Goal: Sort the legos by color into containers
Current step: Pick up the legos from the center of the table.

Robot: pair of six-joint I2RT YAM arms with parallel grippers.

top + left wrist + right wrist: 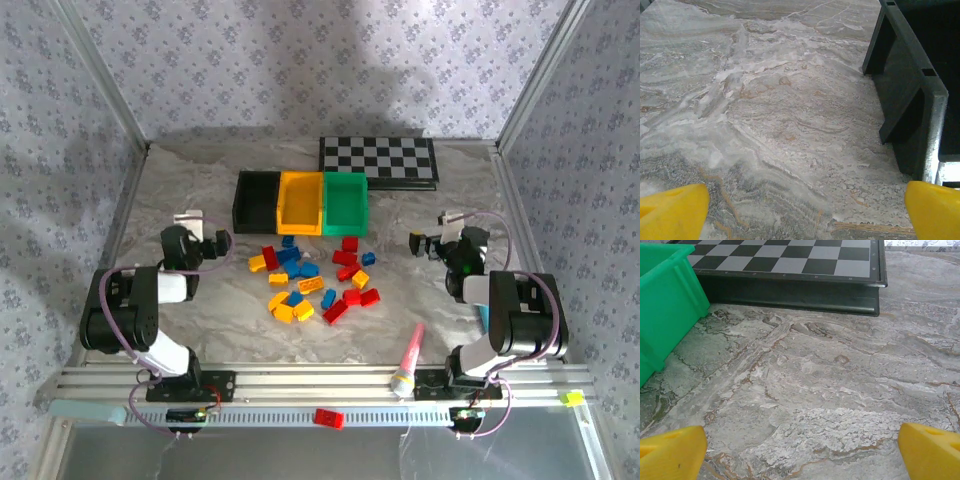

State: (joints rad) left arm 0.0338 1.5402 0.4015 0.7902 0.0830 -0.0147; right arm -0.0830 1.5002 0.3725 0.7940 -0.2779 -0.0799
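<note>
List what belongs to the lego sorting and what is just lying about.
Belongs to the job:
legos in red, yellow and blue
black bin
yellow bin
green bin

Just lying about:
checkerboard
pink marker

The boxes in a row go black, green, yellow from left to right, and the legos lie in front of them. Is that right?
Not quite: the order is wrong. The top external view shows the black bin on the left, the yellow bin in the middle and the green bin on the right. The legos do lie in front of them.
</note>
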